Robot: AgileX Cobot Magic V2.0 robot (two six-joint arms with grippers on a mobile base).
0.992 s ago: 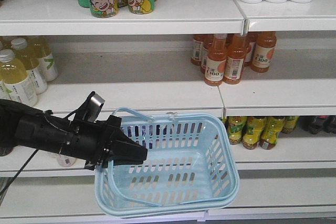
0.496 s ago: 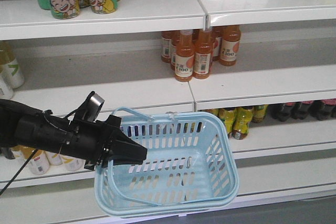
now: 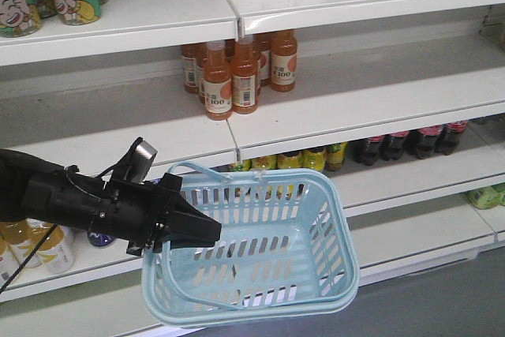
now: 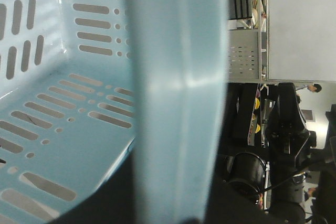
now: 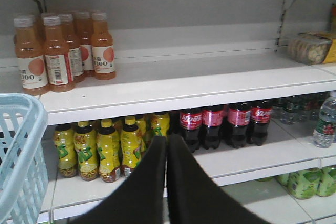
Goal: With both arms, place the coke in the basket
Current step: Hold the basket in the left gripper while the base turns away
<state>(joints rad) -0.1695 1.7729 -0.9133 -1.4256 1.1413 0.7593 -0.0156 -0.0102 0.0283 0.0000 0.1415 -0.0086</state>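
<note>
While no slim red coke shows in any view, I can't say where it stands. Dark cola bottles (image 5: 227,121) w/ red labels sit on the lower shelf (image 5: 247,158), and those aren't it. So the key relation is open: the bearing from tool to coke is unknown, and so is its axis. Everything on these shelves stands upright, so it prob. does too.

Nearest to the job is the right gripper (image 5: 167,142). It's free, fingers pressed together w/ nothing between, pointing at the shelf front. In its wrist view the tips line up w/ the gap between the yellow bottles (image 5: 107,148) and the cola row. Orange bottles (image 5: 58,51) stand one shelf up, to its left. It'd need to open before any pick.

The basket (image 3: 276,254) hangs in the air in front of the shelving, mouth up, nothing in it. In the right wrist view its corner sits at far left, i.e. the basket is left of the right gripper and near it. That should mean a short carry once the coke is in hand.

The left gripper (image 3: 209,233) is clamped on the basket's left rim, judging by how the basket hangs from it. That arm reaches in nearly level from the left, so it's busy as carrier & can't pick. Its wrist cam shows mostly rim and slotted wall up close.
</note>
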